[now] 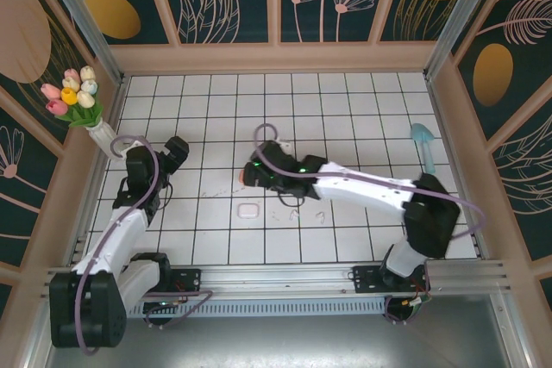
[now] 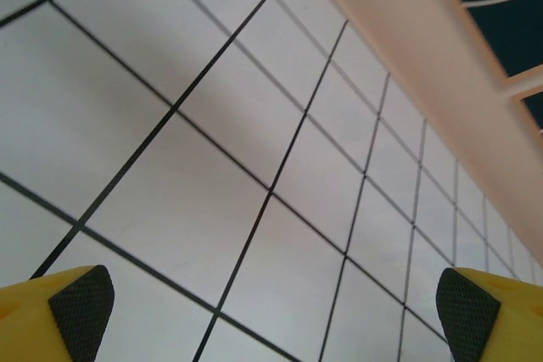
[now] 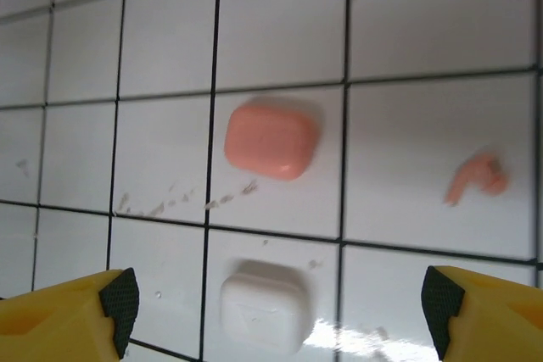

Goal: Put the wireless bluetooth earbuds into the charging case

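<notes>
Mia: Where is the little salmon-pink stemmed earbud [image 3: 477, 177]?

Ben: It lies alone on the white tiled table [image 3: 407, 23]. It is in the tile next to the rounded salmon-pink plastic case [image 3: 271, 142] and does not touch it.

Mia: And the right claw [image 3: 278, 311]?

Ben: It is let go and wide apart, with nothing in it. It hangs over the rounded white plastic case [image 3: 265, 307].

Mia: And the left claw [image 2: 273, 307]?

Ben: Wide apart too, holding nothing. There are just bare tiles under it.

Mia: What is in the cases?

Ben: Both lids look shut, so I cannot see inside. I think no earbud is in yet. Tiny white earbuds [image 1: 294, 211] lie on the tiles near the white case.

Mia: So how do we do it well?

Ben: I think a lid must be opened first. Then come straight down over the pink earbud and pinch it softly. It is tiny and could flick away. Pink should go in the pink case, stem down into its hole.
</notes>
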Available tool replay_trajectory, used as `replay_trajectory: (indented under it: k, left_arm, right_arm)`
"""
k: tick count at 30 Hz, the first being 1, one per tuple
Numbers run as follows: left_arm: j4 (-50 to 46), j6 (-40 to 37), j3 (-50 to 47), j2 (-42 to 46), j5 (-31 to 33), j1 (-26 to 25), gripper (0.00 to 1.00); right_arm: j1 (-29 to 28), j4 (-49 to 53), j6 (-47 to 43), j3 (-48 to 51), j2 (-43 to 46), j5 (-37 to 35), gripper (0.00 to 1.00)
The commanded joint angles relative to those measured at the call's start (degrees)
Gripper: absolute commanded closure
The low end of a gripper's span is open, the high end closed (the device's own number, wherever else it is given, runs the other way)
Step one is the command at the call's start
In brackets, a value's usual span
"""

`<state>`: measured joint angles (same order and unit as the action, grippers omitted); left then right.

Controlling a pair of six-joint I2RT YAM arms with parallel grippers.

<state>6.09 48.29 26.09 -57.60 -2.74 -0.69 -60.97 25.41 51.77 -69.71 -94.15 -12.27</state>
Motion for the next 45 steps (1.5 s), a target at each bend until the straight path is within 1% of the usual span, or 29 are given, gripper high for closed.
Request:
replay_trajectory:
  k: [1,3,5,10,28,38,45]
  left_arm:
    - [-3.04,-0.06,4.75,-4.06,-0.33,0.25,0.01]
    - [-4.54,-0.94,6.60,-6.15,1.23,0.23,0.01]
    - [-5.72,-1.57,7.85,-7.22,2.54,0.25,0.01]
    - [-5.92,-2.40,8.94,-8.27,4.22,0.24,0.01]
    - [-4.86,-2.22,9.68,-11.12,2.77,0.25,0.01]
    - [-4.68,-2.09,9.68,-10.84,2.60,0.29,0.01]
    - [-4.59,-1.85,9.86,-10.54,2.17,0.25,0.01]
  right_arm:
    - [-2.92,7.21,5.16,-6.57,-7.36,-2.40,0.10]
    - [-4.50,10.14,6.12,-10.56,-12.33,-2.42,0.10]
    - [-5.83,11.99,6.46,-13.42,-15.46,-2.56,0.10]
    - [-7.72,14.05,7.55,-15.48,-19.34,-2.05,0.09]
    - [-8.46,11.95,8.00,-13.73,-23.29,-0.01,0.10]
    - [-8.22,10.45,7.58,-13.71,-25.21,1.19,0.14]
    - [-8.46,11.27,8.00,-14.24,-26.22,0.70,0.16]
